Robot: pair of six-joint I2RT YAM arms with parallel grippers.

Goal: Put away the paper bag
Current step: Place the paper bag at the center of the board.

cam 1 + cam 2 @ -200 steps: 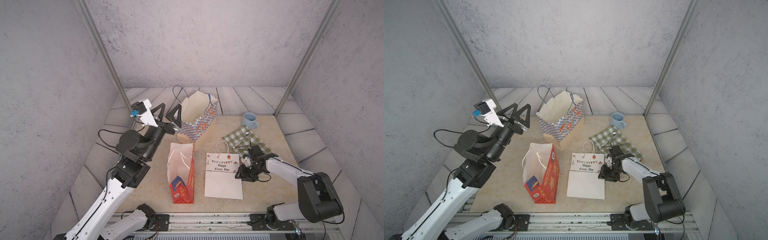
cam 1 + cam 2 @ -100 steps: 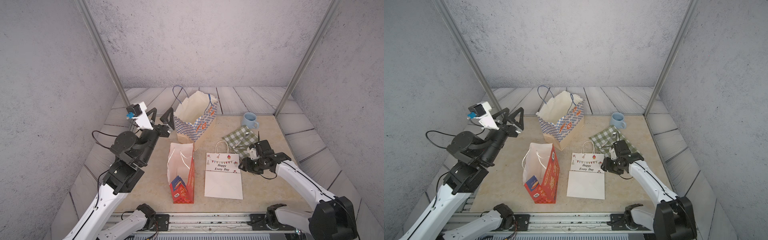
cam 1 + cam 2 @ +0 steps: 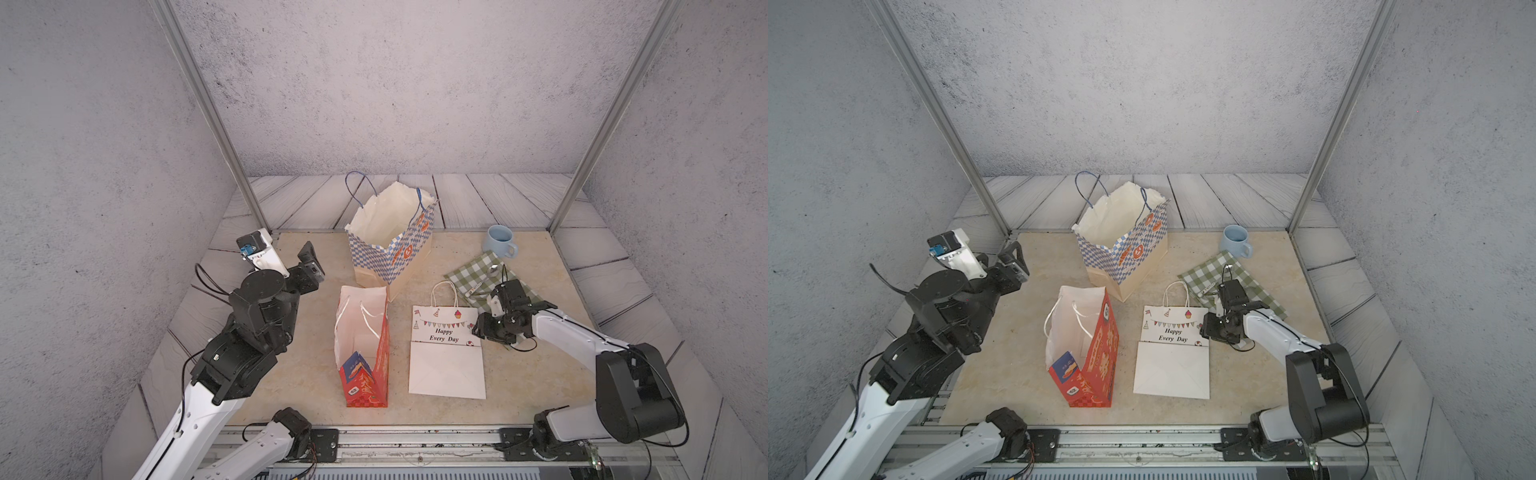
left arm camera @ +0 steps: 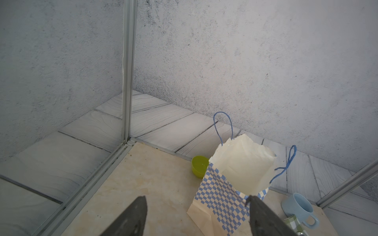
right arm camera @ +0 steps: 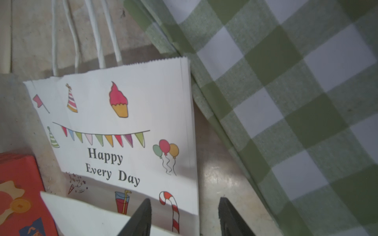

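A flat white paper bag (image 3: pixel 446 365) (image 3: pixel 1171 368) printed "Happy Every Day" (image 5: pixel 122 132) lies on the table, handles toward the back. My right gripper (image 3: pixel 480 329) (image 3: pixel 1205 329) (image 5: pixel 185 201) hovers low at its right edge, open. One finger is over the bag's printed corner and the other over bare table, with nothing held. A red paper bag (image 3: pixel 368 332) (image 3: pixel 1100 345) stands open to its left. Behind them a blue-checked paper bag (image 3: pixel 390 249) (image 3: pixel 1121 253) (image 4: pixel 223 196) stands open. My left gripper (image 3: pixel 291 261) (image 3: pixel 999 258) (image 4: pixel 196 204) is raised at the left, open and empty.
A green checked cloth (image 3: pixel 469 270) (image 3: pixel 1262 291) (image 5: pixel 286 102) with a spoon (image 3: pixel 493 270) lies just right of the white bag. A blue mug (image 3: pixel 500 242) (image 3: pixel 1236 241) (image 4: pixel 299 208) stands behind the cloth. A small yellow-green cup (image 4: pixel 199 166) sits behind the checked bag. Metal posts mark the back corners.
My left arm has drawn back to the left, away from the blue-checked bag. The right gripper rose briefly and has come down again at the white bag's right edge.
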